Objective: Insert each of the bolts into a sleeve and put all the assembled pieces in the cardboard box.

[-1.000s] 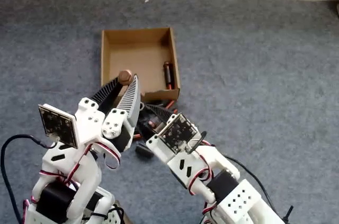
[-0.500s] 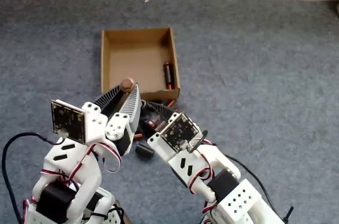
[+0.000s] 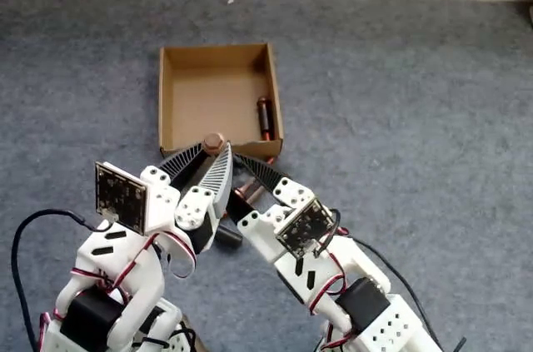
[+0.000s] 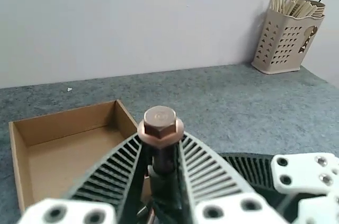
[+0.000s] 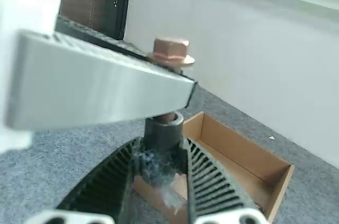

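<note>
My left gripper (image 3: pixel 213 152) is shut on a copper bolt (image 3: pixel 213 142), head up, just over the near wall of the cardboard box (image 3: pixel 173 94). In the left wrist view the bolt's hex head (image 4: pixel 160 122) stands above my left gripper (image 4: pixel 160 147). Directly under the bolt (image 5: pixel 172 54), my right gripper (image 5: pixel 163 152) is shut on a dark sleeve (image 5: pixel 164 131), held upright. The bolt's shank meets the sleeve's top; how deep it sits is hidden. One assembled piece (image 3: pixel 265 117) lies inside the box by its right wall.
A loose black sleeve (image 3: pixel 226 237) lies on the grey carpet between the two arms, and a copper part (image 3: pixel 244 194) shows beside it. A beige holder of sticks (image 4: pixel 286 33) stands far off by the wall.
The left arm lowered the bolt a little. The right arm swung in and raised its sleeve beneath the bolt.
</note>
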